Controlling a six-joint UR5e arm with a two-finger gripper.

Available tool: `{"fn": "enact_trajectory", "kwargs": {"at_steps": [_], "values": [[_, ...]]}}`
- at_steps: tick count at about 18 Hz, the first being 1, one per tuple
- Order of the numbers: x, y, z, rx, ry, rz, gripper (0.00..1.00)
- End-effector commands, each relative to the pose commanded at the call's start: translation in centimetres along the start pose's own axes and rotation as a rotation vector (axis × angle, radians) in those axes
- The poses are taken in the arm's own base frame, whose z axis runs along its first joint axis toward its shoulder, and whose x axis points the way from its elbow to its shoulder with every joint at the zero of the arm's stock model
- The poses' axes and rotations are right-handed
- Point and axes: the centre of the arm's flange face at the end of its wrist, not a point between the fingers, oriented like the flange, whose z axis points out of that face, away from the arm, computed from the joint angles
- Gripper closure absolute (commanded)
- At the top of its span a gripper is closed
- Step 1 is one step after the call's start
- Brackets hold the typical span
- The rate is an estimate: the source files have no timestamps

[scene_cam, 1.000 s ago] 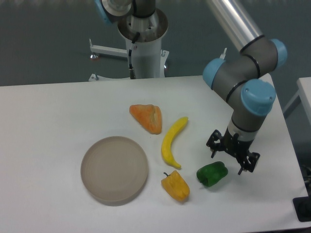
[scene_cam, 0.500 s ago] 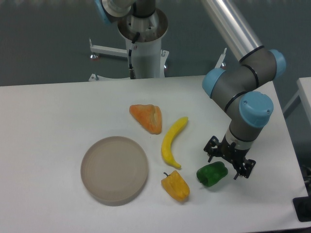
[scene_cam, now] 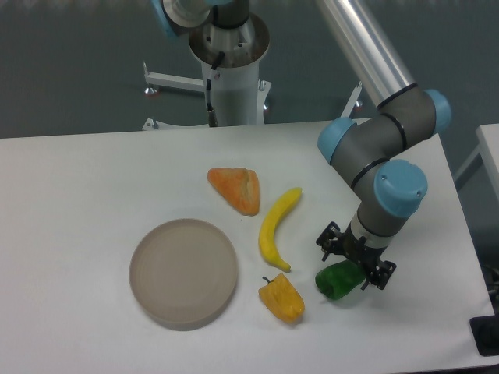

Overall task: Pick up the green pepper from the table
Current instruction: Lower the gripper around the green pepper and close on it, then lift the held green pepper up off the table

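Note:
The green pepper [scene_cam: 335,282] is small, glossy and dark green. It lies on the white table [scene_cam: 78,187] near the front right. My gripper [scene_cam: 353,261] is open and hangs right over the pepper's back half, with its fingers to the upper left and right of it. The gripper covers part of the pepper. I cannot tell whether the fingers touch it.
A yellow-orange pepper [scene_cam: 282,298] lies just left of the green one. A banana [scene_cam: 277,227] and an orange wedge [scene_cam: 236,188] lie further back. A round beige plate [scene_cam: 183,269] sits at the front left. The table's right edge is close by.
My gripper has moved left and a little down, from beside the green pepper's right to over it. The pepper has not moved.

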Motion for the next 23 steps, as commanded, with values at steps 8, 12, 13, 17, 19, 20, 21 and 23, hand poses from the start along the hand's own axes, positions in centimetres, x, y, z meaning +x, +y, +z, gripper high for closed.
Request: {"fn": "enact_trajectory", "kwargs": {"at_steps": [8,12,13,17,19,20,21,23], "values": [[0.3,-0.4,0.9,0.005,0.018,-0.010,0.68],[2.2,1.0,-4.7,-0.007,0.083,-0.043,0.68],[2.3,1.5,-5.9,-0.009,0.088,-0.054,0.68],[3.6,2.4,-9.9,-0.017,0.095,-0.068,0.68],[4.1,4.1,-12.8,-0.016,0.089,-0.082,0.68],[4.1,4.6,-13.7,-0.015,0.081,-0.089,0.68],[4.1,5.1,-14.4,-0.015,0.072,-0.092,0.68],[4.0,6.1,-15.3,-0.074,0.041,-0.019,0.68]]}}
